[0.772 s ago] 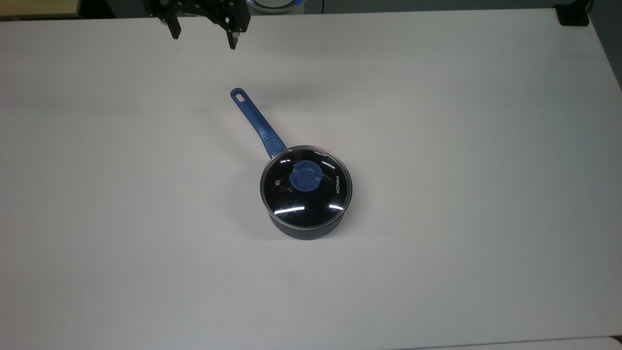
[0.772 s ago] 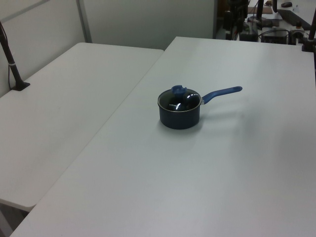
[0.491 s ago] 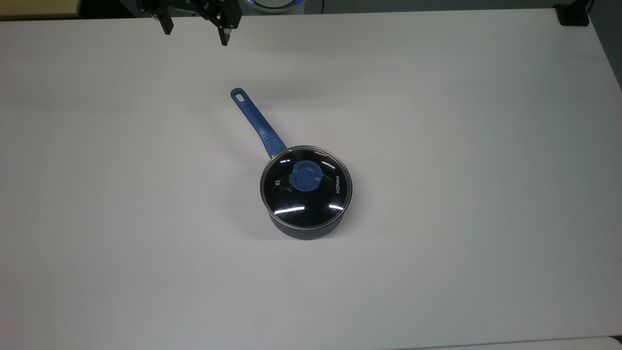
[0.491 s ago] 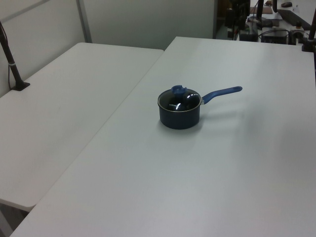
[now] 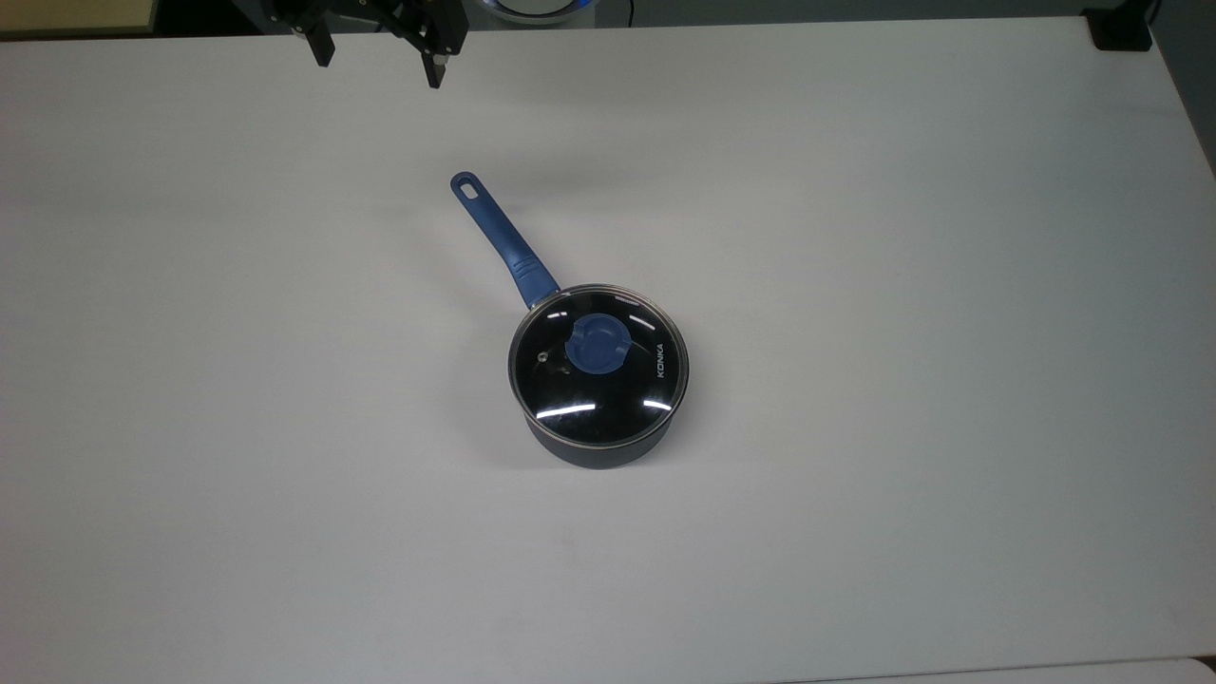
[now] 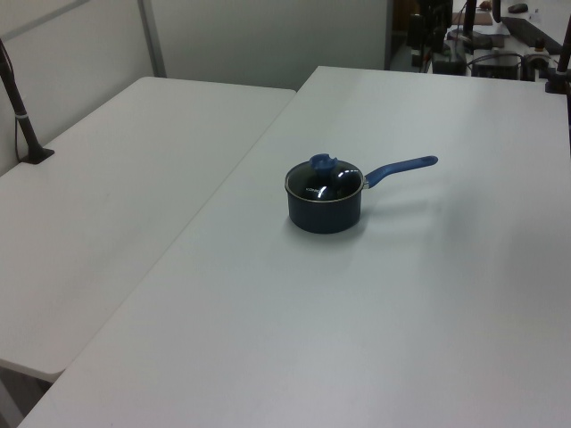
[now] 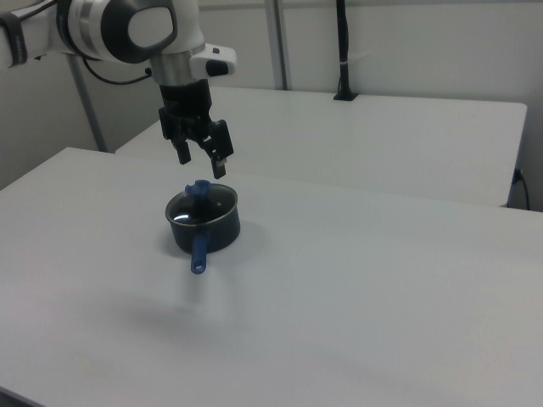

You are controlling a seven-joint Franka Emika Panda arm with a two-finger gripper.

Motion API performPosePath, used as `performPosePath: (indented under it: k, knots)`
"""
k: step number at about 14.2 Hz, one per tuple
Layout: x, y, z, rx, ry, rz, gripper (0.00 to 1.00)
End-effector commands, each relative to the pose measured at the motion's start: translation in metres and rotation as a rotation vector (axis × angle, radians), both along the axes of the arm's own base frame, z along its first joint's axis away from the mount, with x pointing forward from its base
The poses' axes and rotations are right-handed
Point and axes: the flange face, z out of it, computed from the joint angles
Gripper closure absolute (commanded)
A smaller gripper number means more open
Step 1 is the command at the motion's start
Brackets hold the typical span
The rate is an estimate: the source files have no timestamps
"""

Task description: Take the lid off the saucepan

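Observation:
The dark navy saucepan [image 5: 600, 446] stands in the middle of the white table with the glass lid [image 5: 627, 399] seated on it. The lid's blue knob [image 5: 596, 344] is at its centre. The long blue handle [image 5: 503, 242] points to the top view's upper left. In the left view the saucepan [image 6: 325, 212] carries the lid [image 6: 332, 183]. My gripper [image 5: 380, 62] is open and empty at the top view's upper edge. In the right view the gripper [image 7: 201, 161] hangs in the air above the knob [image 7: 199, 188], apart from the lid [image 7: 204, 208].
The white table [image 5: 855, 285] is bare around the pan. A second table [image 6: 107, 178] adjoins it at the left view's left, with a black post [image 6: 22, 107] clamped on it. A black clamp [image 5: 1121, 28] sits at the top view's upper right corner.
My gripper has shifted a little toward the top view's upper left, then held nearly still. The saucepan and lid have not moved.

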Motion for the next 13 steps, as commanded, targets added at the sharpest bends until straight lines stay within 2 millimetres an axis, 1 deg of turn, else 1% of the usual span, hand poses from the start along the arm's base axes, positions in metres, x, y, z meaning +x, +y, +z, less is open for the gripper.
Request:
performPosePath:
  k: [1,2,3,5,7,8,9,10,11,13]
  knots:
    - [-0.003,0.002,0.002,0.0,0.009,0.027,0.0]
    - [-0.001,0.005,-0.001,-0.001,0.008,0.026,0.0]
    - [0.006,0.005,-0.008,-0.002,0.006,0.021,0.0]
    - [0.019,0.017,-0.016,-0.01,-0.032,0.019,0.0]
    - [0.036,0.03,-0.037,-0.017,-0.034,-0.041,0.0]
    - [0.048,0.042,-0.043,-0.022,-0.051,-0.055,0.0]
    - [0.059,0.056,-0.057,-0.029,-0.043,-0.06,0.0]
    - [0.068,0.065,-0.066,-0.035,-0.039,-0.08,0.0]
    - [0.082,0.08,-0.075,-0.04,-0.052,-0.119,0.0]
    - [0.095,0.098,-0.087,-0.039,-0.093,-0.157,0.0]
